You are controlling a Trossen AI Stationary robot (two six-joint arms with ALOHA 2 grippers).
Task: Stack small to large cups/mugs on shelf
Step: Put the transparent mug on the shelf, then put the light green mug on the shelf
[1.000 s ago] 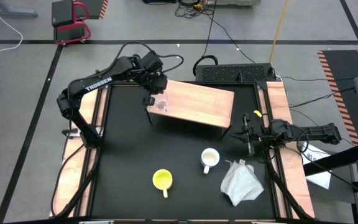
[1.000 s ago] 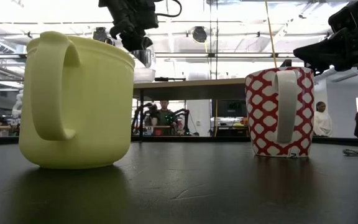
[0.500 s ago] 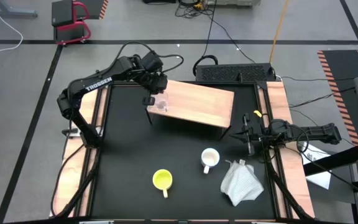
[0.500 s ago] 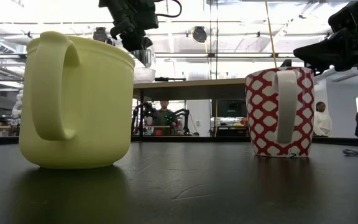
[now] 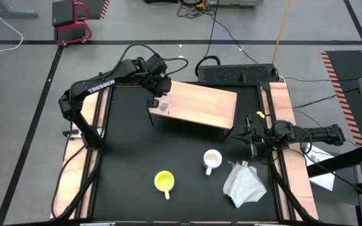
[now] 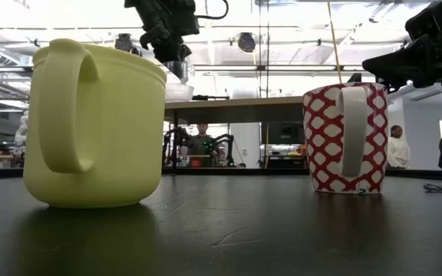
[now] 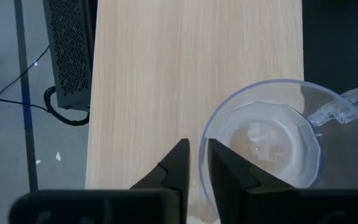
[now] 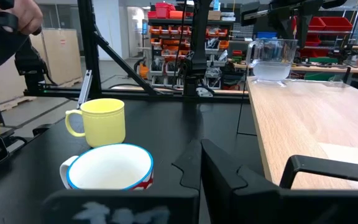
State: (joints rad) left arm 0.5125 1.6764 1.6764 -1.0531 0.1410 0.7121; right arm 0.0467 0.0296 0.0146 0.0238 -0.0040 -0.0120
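A small clear glass cup (image 7: 266, 143) stands upright on its base at the left end of the light wooden shelf (image 5: 200, 103). My left gripper (image 7: 197, 165) hangs over it, pointing steeply down. Its fingers stand a narrow gap apart, with the cup's rim between them, one finger inside the cup and one outside. The yellow mug (image 5: 164, 181) and the white mug with a red lattice pattern (image 5: 212, 160) stand on the black table nearer the front. My right gripper (image 5: 251, 139) waits shut at the table's right edge. My left gripper straddles the glass cup's rim (image 7: 205, 149) on the side away from the cup's handle (image 7: 347, 106), coming from above and slanting down. Whether either finger touches the glass I cannot tell. The cup stands on the shelf.
A crumpled white cloth (image 5: 244, 183) lies at the front right beside the white mug. A black box (image 5: 237, 73) with cables sits behind the shelf. Pale wooden strips run along both sides of the table. People show in the room beyond.
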